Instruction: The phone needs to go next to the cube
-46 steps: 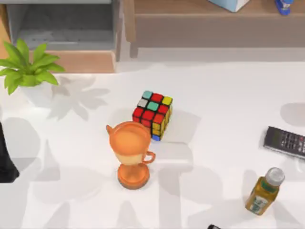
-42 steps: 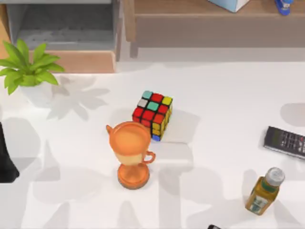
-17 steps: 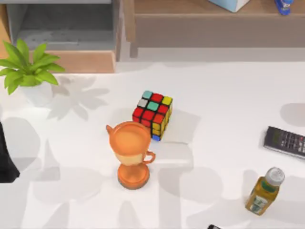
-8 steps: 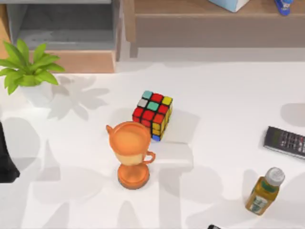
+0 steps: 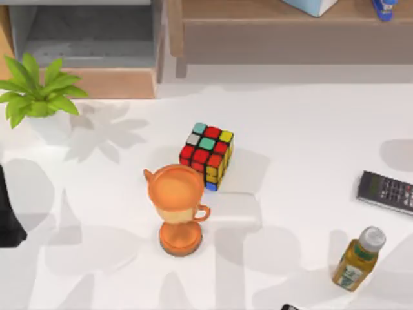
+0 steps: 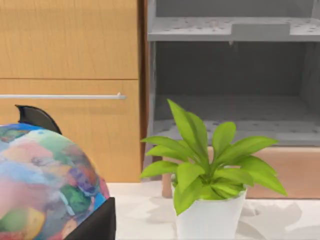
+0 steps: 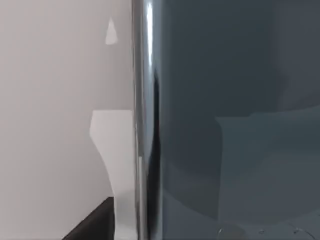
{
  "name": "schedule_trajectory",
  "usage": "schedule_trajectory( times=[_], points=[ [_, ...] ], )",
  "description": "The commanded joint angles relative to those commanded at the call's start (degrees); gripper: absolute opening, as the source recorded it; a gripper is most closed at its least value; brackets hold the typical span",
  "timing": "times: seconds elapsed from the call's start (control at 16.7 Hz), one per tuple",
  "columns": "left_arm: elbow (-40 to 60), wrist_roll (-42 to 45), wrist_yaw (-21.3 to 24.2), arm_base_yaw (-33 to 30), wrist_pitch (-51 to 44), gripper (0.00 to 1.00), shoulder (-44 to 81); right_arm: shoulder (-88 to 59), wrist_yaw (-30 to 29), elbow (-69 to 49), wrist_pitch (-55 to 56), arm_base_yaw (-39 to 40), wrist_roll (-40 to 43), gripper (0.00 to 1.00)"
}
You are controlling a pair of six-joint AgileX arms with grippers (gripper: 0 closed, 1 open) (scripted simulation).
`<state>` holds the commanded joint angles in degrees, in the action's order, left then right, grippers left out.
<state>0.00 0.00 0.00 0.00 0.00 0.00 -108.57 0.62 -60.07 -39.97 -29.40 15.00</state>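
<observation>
Hanging close over the phone [image 7: 225, 125], the right gripper [image 7: 95, 225] has the dark glossy slab and its bright long edge straight ahead. Whether it grips anything I cannot tell. A dark sliver at the top view's bottom edge, right of centre, is probably that phone. The cube [image 5: 208, 154] sits mid-table, well apart from it, up and to the left, with the orange trophy cup [image 5: 177, 206] just beside it. The right arm is clearly nearer. The left arm [image 5: 8, 216] is parked at the table's left edge.

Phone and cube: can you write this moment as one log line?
phone: close under right wrist camera | cube: mid-table beside orange trophy cup | placement: not yet done
</observation>
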Motion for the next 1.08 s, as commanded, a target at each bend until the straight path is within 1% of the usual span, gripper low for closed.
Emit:
schedule_trajectory(
  times=[0.66, 0.72, 1.08],
  points=[
    [0.0, 0.0, 0.0, 0.0, 0.0, 1.00, 0.0, 0.0, 0.0, 0.0, 0.0, 0.0, 0.0, 0.02],
    [0.0, 0.0, 0.0, 0.0, 0.0, 1.00, 0.0, 0.0, 0.0, 0.0, 0.0, 0.0, 0.0, 0.00],
    [0.0, 0.0, 0.0, 0.0, 0.0, 1.00, 0.0, 0.0, 0.0, 0.0, 0.0, 0.0, 0.0, 0.00]
  ],
)
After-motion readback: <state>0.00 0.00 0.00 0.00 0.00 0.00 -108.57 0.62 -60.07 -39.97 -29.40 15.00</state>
